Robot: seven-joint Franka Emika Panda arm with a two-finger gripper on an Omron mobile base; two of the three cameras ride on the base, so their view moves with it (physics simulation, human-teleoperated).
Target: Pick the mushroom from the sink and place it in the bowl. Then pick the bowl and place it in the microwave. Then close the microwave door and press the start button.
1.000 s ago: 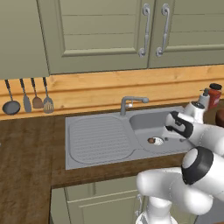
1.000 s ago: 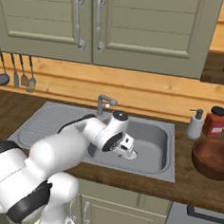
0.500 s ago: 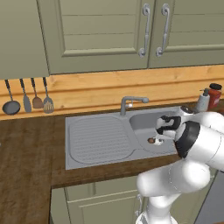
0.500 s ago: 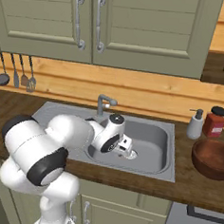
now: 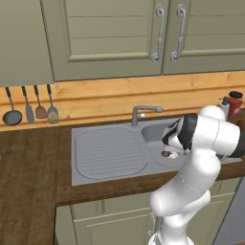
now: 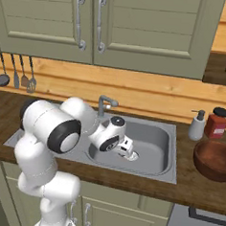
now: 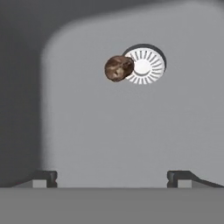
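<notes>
Brown-capped and tiny, the mushroom (image 7: 118, 68) is lying on the floor of the sink (image 6: 166, 138), touching the edge of the white drain grate (image 7: 146, 65). The gripper (image 7: 112, 178) is hanging over the basin with its fingers (image 7: 45, 178) spread wide apart and holding nothing, the mushroom lying ahead of them. It looks light, soft and easily bruised, and likely to roll on the smooth metal; pinching it gently across the rounded cap seems best. The bowl (image 6: 215, 160) is sitting on the wooden surface (image 6: 195, 188) beside the sink.
</notes>
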